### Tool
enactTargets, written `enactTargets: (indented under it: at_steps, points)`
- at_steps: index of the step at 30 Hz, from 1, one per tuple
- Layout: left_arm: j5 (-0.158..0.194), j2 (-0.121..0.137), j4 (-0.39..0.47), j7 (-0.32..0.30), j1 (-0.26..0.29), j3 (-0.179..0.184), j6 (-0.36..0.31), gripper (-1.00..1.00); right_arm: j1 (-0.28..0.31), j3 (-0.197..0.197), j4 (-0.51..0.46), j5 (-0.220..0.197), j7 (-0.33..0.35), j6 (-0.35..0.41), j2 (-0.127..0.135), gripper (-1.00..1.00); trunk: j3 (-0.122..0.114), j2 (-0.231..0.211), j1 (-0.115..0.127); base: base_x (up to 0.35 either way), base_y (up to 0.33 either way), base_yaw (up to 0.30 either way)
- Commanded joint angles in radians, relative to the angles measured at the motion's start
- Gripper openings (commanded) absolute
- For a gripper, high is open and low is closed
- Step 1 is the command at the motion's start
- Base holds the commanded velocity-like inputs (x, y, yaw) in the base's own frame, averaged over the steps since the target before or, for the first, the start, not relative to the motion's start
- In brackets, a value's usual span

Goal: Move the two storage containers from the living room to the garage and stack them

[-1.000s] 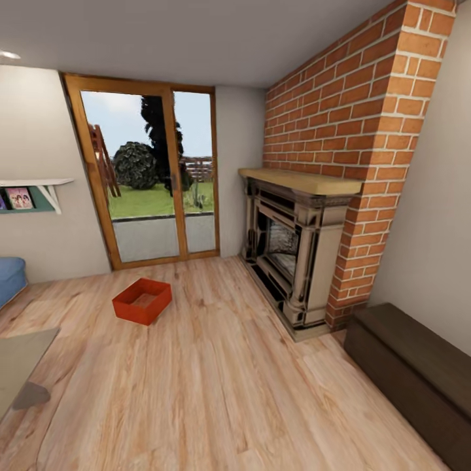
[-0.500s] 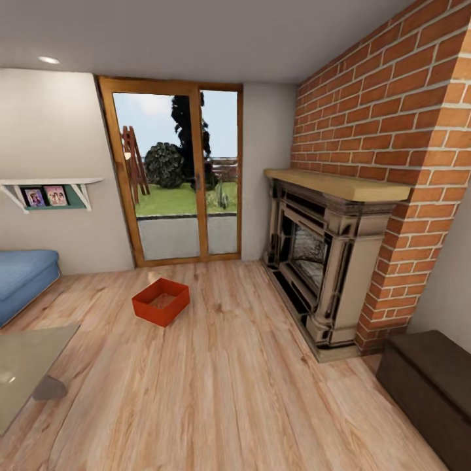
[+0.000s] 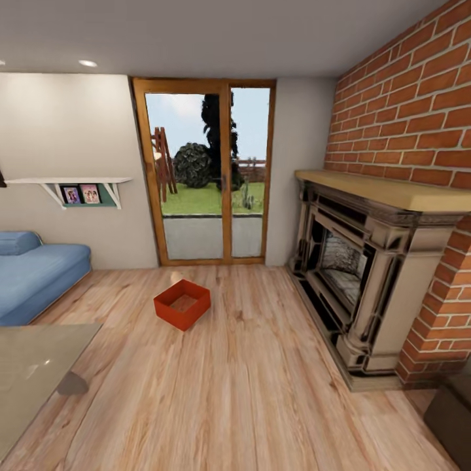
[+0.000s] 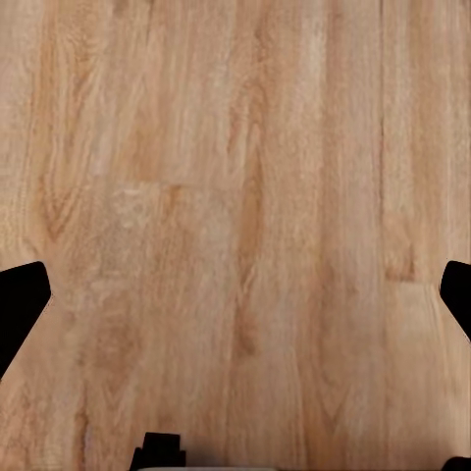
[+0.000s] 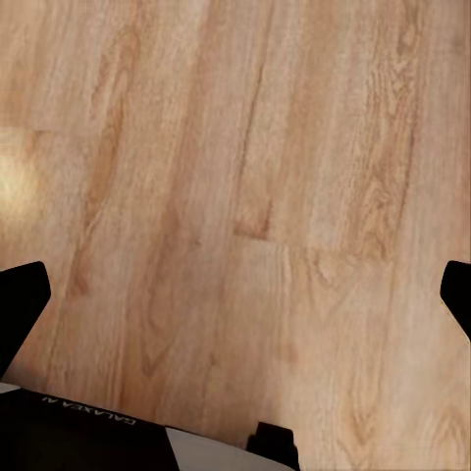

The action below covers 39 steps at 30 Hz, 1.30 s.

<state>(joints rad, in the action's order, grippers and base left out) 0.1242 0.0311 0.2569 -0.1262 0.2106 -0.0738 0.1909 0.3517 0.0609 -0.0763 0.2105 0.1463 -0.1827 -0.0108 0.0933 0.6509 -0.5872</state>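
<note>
We see the living room's light wood plank floor (image 3: 248, 392) stretching toward a wood-framed glass door (image 3: 208, 173) in the far wall, with a garden beyond it. On the right stands a brick chimney wall (image 3: 418, 111) with a stone-coloured fireplace (image 3: 366, 275) under a pale wooden mantel (image 3: 392, 191), and a dark low chest (image 3: 453, 412) shows at the lower right corner. On the left we find the blue sofa (image 3: 36, 271), a white wall shelf (image 3: 72, 183) with two small framed photos (image 3: 81, 194), and the glossy grey low worktop (image 3: 33, 373) at the lower left edge. One orange-red storage container (image 3: 182, 304) lies on the planks in front of the door, open side up, with bare floor all around it. Compared with a second ago the whole head view has swung leftward: the sofa and shelf show much more fully, the fireplace sits further right, and the container appears nearer the middle, which we put down to the camera turning. In the left wrist view the left claw (image 4: 235, 304) has its dark fingertips (image 4: 20, 299) spread wide over bare planks, holding nothing; the right claw (image 5: 235, 304) likewise shows its fingertips (image 5: 20, 299) wide apart and empty. Neither wrist view has the container between the fingers, only planks.
</note>
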Motion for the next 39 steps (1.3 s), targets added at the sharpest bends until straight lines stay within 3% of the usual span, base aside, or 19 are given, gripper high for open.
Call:
enactTargets:
  at_steps: [1,28,39]
  points:
    - [0.008,0.0,-0.001,-0.01,0.001,-0.008,0.001,1.0,0.0,0.007,0.0,0.007,0.003,-0.003,0.0,1.0,0.002,0.001,-0.001,0.323,-0.076,0.251]
    - [0.008,0.0,-0.001,-0.01,0.001,-0.008,0.001,1.0,0.0,0.007,0.0,0.007,0.003,-0.003,0.0,1.0,0.002,0.001,-0.001,0.323,-0.118,0.249]
    - [0.008,0.0,-0.001,-0.01,0.001,-0.008,0.001,1.0,0.0,0.007,0.0,0.007,0.003,-0.003,0.0,1.0,0.002,0.001,-0.001,0.323,-0.128,0.043]
